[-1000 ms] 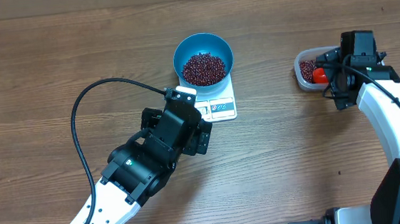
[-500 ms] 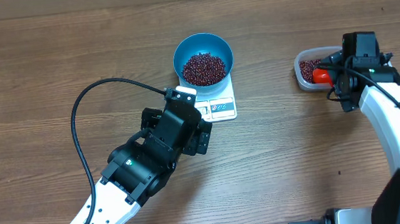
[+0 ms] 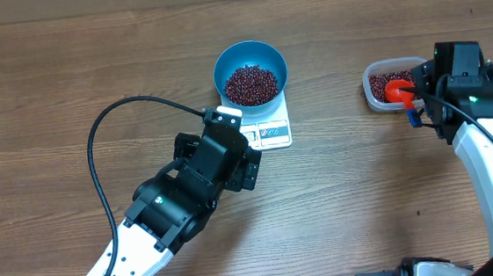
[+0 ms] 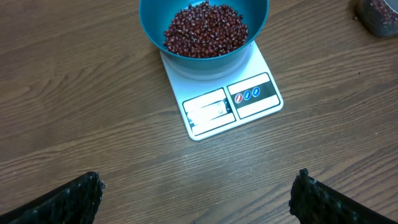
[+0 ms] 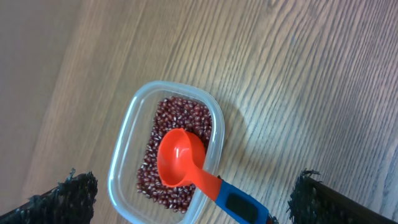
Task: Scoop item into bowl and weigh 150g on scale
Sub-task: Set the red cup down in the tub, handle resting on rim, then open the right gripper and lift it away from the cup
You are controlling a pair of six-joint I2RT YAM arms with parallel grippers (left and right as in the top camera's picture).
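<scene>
Two lots of beans point(image 3: 251, 84) matter here: the heap already in the blue bowl point(image 3: 220, 65), which sits on the scale point(image 3: 274, 133), and the remainder in the clear tub point(image 3: 369, 91), well to the right of the scale on the worktop point(image 3: 366, 199). Both sets of jaws stand wide apart and hold nothing. The left jaws hover on the display side of the scale, looking down at it. The right jaws hang over the tub, straddling the orange scoop point(image 5: 177, 155), whose cup rests on the tub's beans and whose blue handle leans over the rim on the long side nearest me. I judge this to be the checking stage, with the bowl well filled and the scoop parked. I cannot read the display in any view, so my first job is to get a clean reading. For that I would keep the left jaws clear of both scale and bowl, since any touch would falsify the weight. If the figure is short, I would close the right jaws across the flat of the blue handle and lift it level. Then I would carry only part-scoops to the scale and tip them slowly over the bowl's middle, never resting the scoop on the rim. Near the target I would trickle a few beans and pause between additions. The tub looks light and may slide or tilt if the handle is levered, so a straight upward lift seems wisest.
</scene>
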